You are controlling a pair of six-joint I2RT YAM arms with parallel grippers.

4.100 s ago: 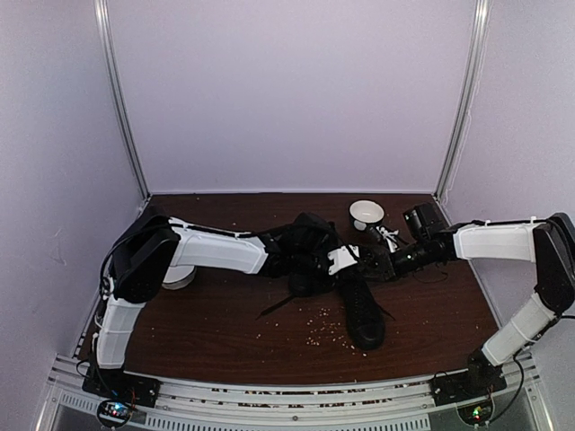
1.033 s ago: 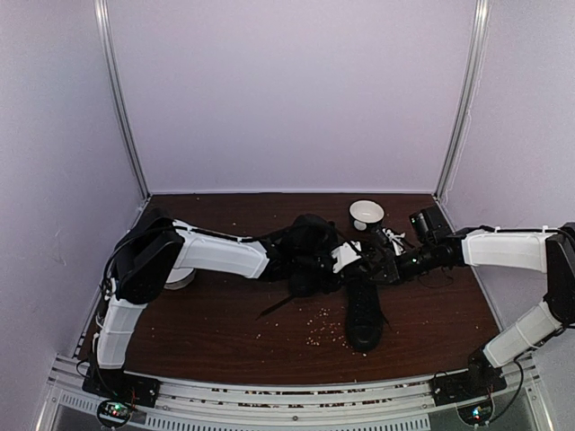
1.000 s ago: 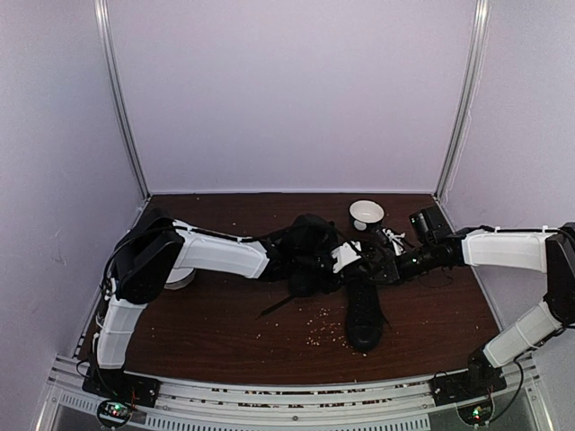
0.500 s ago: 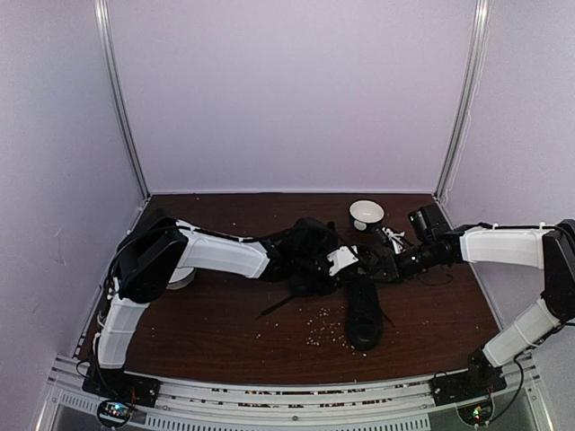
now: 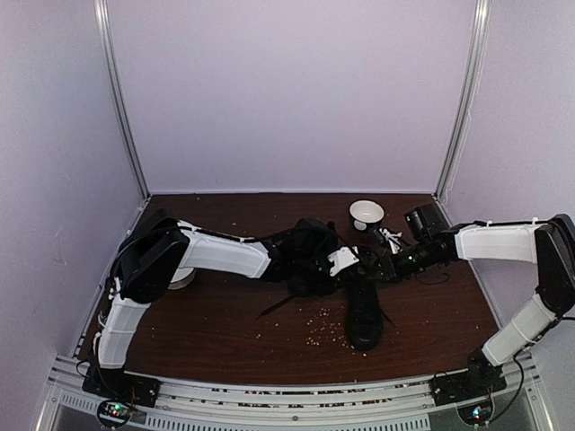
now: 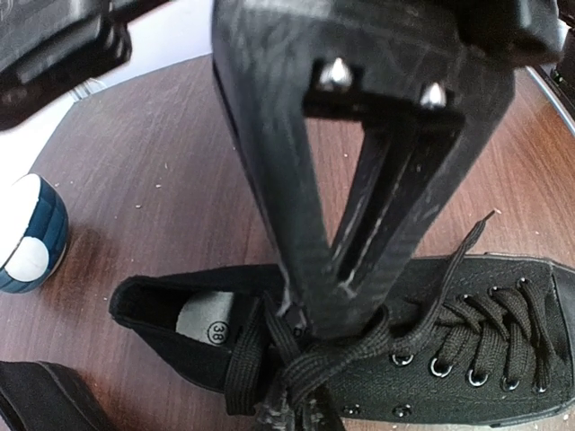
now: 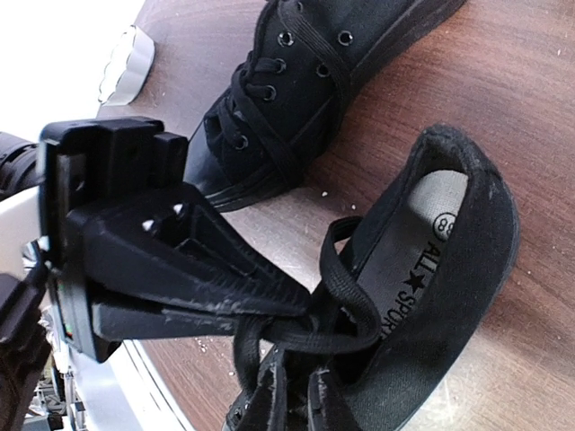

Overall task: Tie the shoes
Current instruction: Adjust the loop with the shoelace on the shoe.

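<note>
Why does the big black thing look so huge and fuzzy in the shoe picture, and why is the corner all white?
Left wrist view: the left gripper, shut on a lace, sits right by the lens, so it looms and looks soft, while the shoe below stays sharp; both wrist views: the top-left corner is washed out white by bright light.

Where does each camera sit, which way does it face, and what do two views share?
Top external: above and behind, facing down at the table; both arms show.
Left wrist: faces down past the left tool, pinching a lace.
Right wrist: faces along the right tool, also on the lace.
Both wrist views share one shoe and its insole.
</note>
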